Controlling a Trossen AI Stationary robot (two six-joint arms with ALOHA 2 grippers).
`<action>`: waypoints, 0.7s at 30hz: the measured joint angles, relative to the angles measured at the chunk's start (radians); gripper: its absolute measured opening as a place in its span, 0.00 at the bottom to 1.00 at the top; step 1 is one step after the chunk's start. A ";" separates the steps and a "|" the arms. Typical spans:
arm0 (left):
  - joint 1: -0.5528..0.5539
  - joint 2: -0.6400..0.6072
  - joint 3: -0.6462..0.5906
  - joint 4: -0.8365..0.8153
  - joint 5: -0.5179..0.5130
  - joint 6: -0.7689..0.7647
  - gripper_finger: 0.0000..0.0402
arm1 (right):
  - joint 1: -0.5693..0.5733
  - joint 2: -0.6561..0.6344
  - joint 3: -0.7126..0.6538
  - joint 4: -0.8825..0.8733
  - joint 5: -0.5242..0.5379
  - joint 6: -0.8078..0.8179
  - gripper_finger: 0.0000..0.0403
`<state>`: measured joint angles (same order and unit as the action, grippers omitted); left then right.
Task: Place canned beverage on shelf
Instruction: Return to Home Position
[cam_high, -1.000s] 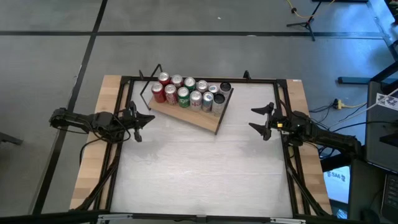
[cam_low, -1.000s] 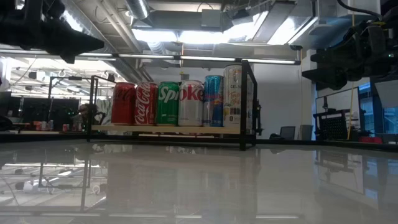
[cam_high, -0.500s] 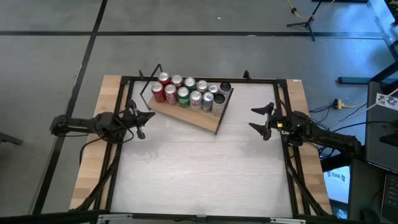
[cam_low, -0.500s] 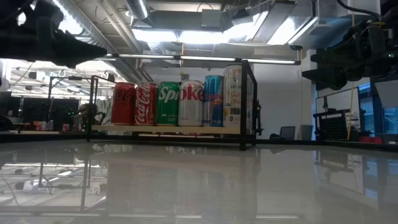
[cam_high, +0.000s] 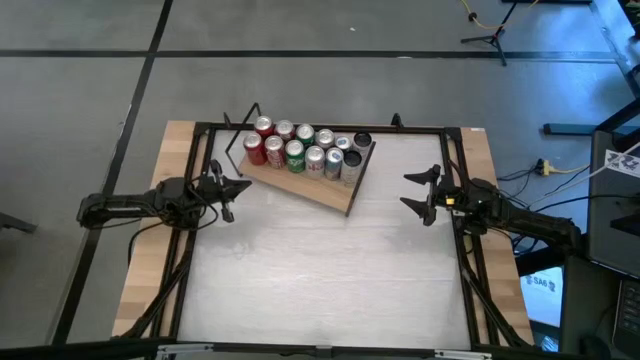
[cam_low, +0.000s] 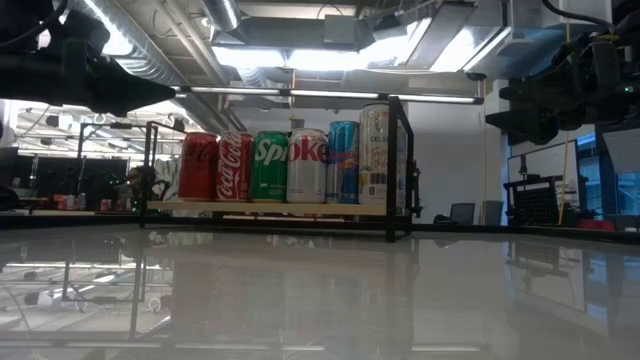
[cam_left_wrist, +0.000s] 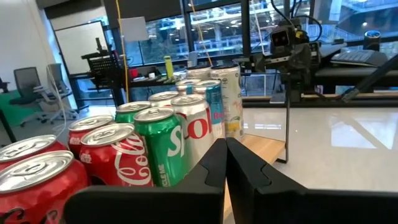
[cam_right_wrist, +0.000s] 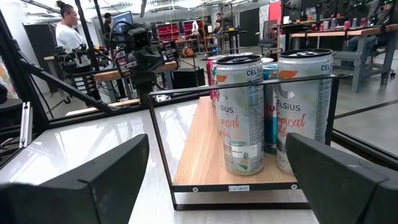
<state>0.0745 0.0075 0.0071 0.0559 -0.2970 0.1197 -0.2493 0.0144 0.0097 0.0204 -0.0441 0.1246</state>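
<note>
At far centre, shelf (cam_high: 320, 191) holds cans (cam_high: 305, 147) — rear row hidden at table level; left gripper (cam_high: 233, 189), closed, near its left end — right gripper (cam_high: 419, 192), open, well apart.

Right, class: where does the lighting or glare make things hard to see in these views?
Low view: bright ceiling lights behind turn the left arm and right arm into dark silhouettes, and the glossy table mirrors the cans. High view: even light, no strong glare.
</note>
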 joint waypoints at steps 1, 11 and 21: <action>0.001 0.000 0.000 0.000 0.001 0.006 0.00 | 0.000 0.000 0.000 0.000 0.000 0.000 0.92; 0.002 0.000 0.000 0.000 -0.004 0.022 0.00 | 0.000 0.000 0.000 0.000 0.000 0.000 0.92; 0.002 0.000 0.000 0.001 -0.005 0.022 0.00 | 0.000 0.000 0.000 0.000 0.000 0.000 0.92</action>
<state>0.0765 0.0078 0.0071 0.0564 -0.3023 0.1421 -0.2491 0.0147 0.0093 0.0204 -0.0441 0.1246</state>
